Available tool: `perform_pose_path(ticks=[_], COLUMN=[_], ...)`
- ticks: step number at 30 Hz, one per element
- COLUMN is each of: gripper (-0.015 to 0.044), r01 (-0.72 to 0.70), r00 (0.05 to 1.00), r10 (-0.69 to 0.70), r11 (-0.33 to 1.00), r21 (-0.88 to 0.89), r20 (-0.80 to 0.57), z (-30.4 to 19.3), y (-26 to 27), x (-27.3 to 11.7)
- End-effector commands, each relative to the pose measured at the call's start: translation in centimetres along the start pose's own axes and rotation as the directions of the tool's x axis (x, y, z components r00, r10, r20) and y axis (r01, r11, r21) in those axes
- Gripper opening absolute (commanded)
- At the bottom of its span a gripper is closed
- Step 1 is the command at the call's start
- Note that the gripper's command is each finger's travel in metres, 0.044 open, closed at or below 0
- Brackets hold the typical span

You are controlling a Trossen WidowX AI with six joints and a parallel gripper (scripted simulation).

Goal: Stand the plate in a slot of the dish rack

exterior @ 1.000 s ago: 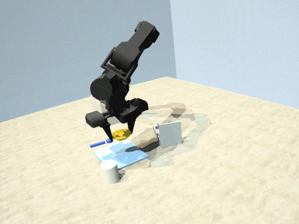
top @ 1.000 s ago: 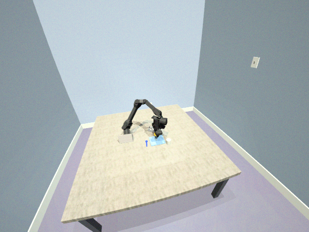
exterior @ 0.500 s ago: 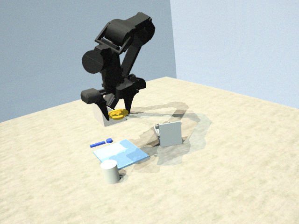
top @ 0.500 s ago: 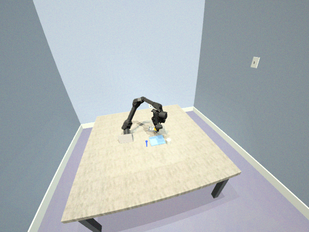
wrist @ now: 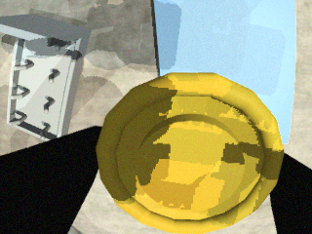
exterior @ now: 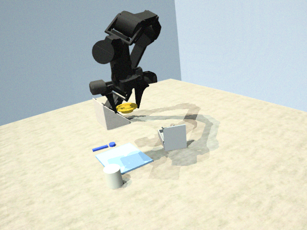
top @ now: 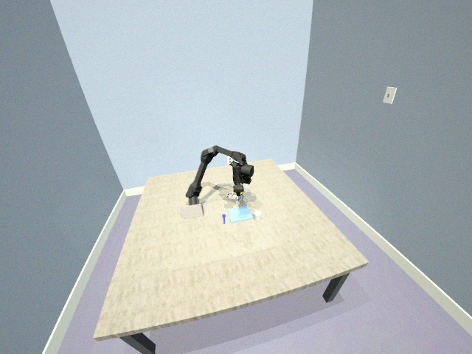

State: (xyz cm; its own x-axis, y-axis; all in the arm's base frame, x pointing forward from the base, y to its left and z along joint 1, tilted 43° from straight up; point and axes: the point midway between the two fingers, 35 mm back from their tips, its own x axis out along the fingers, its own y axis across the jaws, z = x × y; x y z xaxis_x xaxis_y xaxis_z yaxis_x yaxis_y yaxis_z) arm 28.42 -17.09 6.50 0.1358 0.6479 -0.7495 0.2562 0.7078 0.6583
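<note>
The yellow round plate (exterior: 126,108) (wrist: 195,85) is held level in the air, its hollow side up. My gripper (exterior: 127,109) (wrist: 190,151) is shut on it, with one black finger against each opposite side of the rim. The small grey-white dish rack (top: 231,197) (exterior: 174,137) (wrist: 44,26) stands on the table, with a flat panel at one end. In the wrist view it lies at the upper left of the plate, and two rows of short pegs show, with no plate between them. In the top view the arm partly hides the plate and the rack.
A light blue flat board (top: 238,216) (exterior: 111,154) (wrist: 234,44) lies near the rack. A white cylinder (top: 257,215) (exterior: 113,177) stands beside it. A blue stick with a round head (top: 223,219) lies on its other side. A pale wedge-shaped block (top: 192,211) (exterior: 106,117) stands near the arm's base.
</note>
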Motion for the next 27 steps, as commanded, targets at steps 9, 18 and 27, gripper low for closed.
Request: perform_pose_path(ticks=[9,18,27], gripper=[0.0000,0.0000,0.0000], r01=[0.001,-0.003,-0.010], r00=[1.000,1.000,1.000], r10=[-0.005,-0.008,-0.008], r11=[0.912,0.743,0.503], r21=[0.411,0.670,0.864], r20=[0.009,0.013,0.017], z=[-2.0,-3.9,-6.0], y=[5.0,8.2,11.0], x=[-0.7,-0.9,-0.8])
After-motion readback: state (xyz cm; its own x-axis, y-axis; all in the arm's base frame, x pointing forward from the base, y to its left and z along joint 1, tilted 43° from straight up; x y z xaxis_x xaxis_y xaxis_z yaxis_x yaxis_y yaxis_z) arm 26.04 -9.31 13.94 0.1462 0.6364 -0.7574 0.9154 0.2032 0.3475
